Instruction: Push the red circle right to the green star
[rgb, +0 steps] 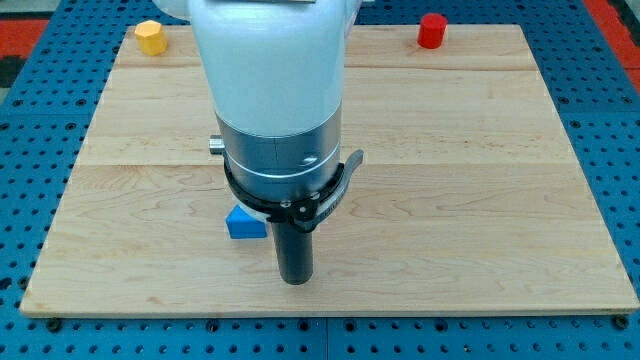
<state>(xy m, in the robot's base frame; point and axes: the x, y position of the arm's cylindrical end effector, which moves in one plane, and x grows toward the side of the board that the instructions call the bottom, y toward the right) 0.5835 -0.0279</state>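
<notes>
One yellow block (150, 37), one red block (431, 30) and one blue block (244, 222) are visible.

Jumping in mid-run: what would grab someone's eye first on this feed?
The big white and grey arm body fills the view's centre, ending in the dark rod with my tip near the board's bottom edge. A blue block sits just to the tip's left, partly hidden by the arm. Far off at the view's top are a yellow block on the left and a red circle on the right.

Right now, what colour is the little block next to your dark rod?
Blue. The small blue block sits just to the view's left of my tip, clearest in the camera view.
</notes>
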